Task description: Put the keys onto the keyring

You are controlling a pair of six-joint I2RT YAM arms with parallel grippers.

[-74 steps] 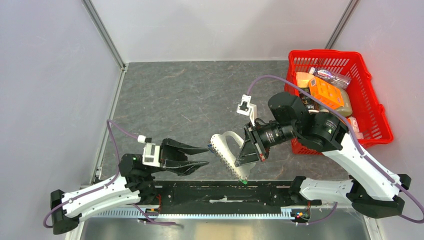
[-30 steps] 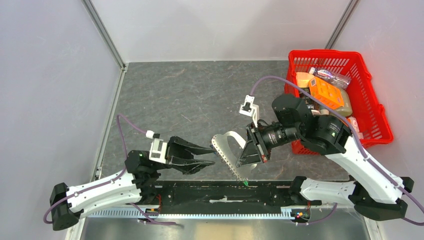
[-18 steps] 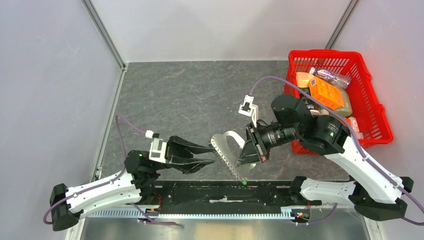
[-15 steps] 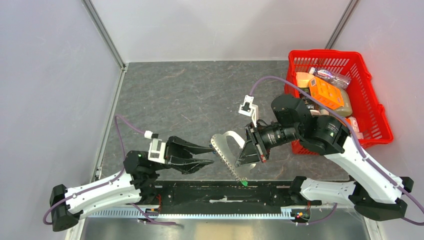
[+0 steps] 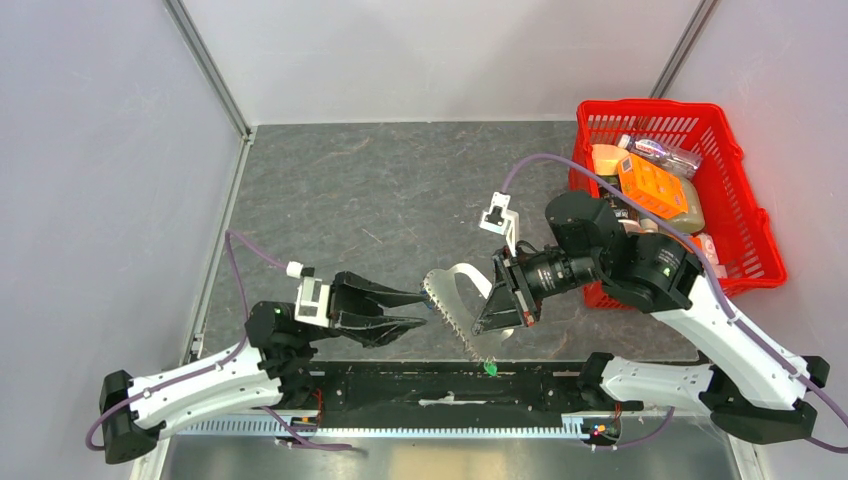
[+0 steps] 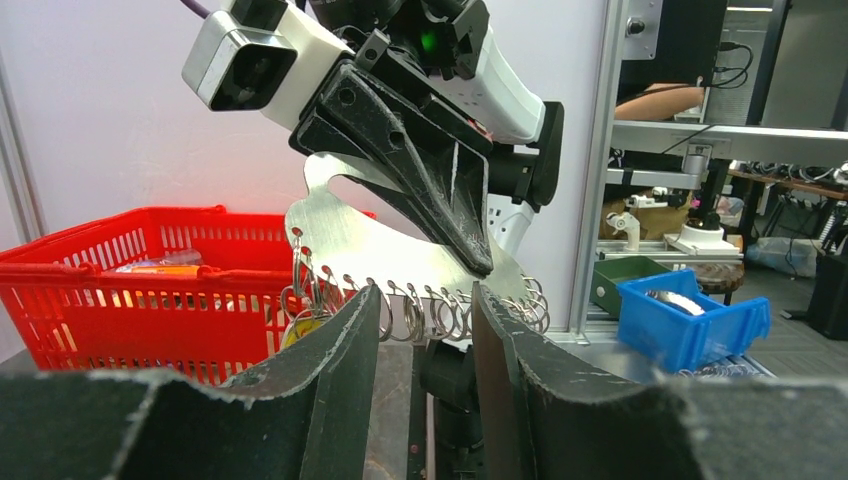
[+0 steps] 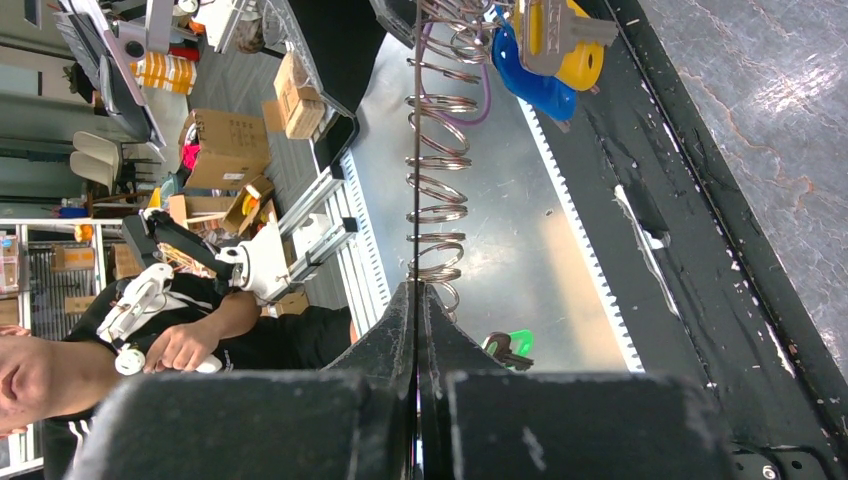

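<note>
The right fingers (image 5: 488,315), shut, hold the keyring (image 5: 455,285) aloft over the table's (image 5: 380,200) near edge, keys (image 7: 548,40) hanging on it. The left fingers (image 5: 418,309), half open, empty, stop just short of its rings: close slowly

top: overhead, looking down | left wrist: close, faces right arm (image 6: 490,80) | shared: keyring (image 6: 340,235) (all three)

A robotics lab: aluminium racks (image 6: 598,200), a blue parts bin (image 6: 700,325) and stacked cardboard boxes (image 7: 215,165)
</note>
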